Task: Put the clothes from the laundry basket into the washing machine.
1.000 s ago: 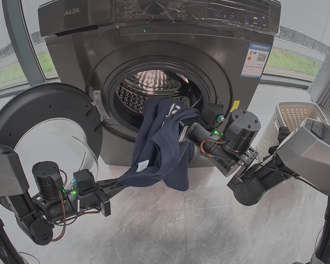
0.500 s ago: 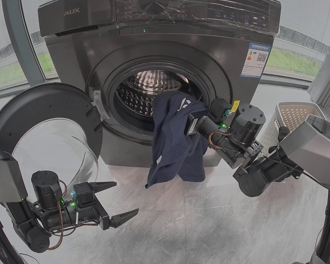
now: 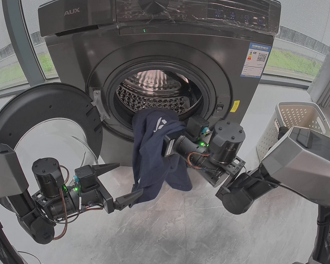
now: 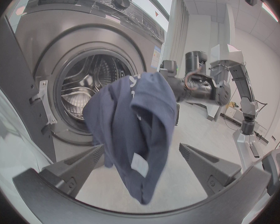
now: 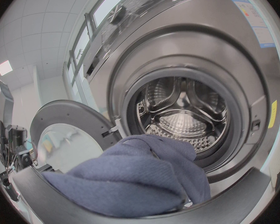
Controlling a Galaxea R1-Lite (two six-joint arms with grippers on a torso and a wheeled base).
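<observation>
below the right claw (image 3: 169, 140), clamped on the dark navy cotton shirt (image 3: 150, 158), the left claw (image 3: 128, 179) had returned, spread wide, to its hem; loading remained unfinished.

— Where does everything sit?

— The washer (image 3: 80, 55) is straight ahead of me, with its door (image 3: 40, 107) swung out to the left. The basket (image 3: 300, 114) is on the floor (image 3: 194, 231) to the washer's right, behind my right arm.

— And the shirt?

— The shirt (image 3: 154, 154) is draped over my right gripper (image 3: 164, 136), just before the lower rim of the drum (image 3: 154, 88) and outside it. My left gripper (image 3: 129, 178) is low on the left, below the door. The shirt's bottom end hangs between its spread fingers (image 3: 130, 200); whether they touch, I can't tell.
</observation>
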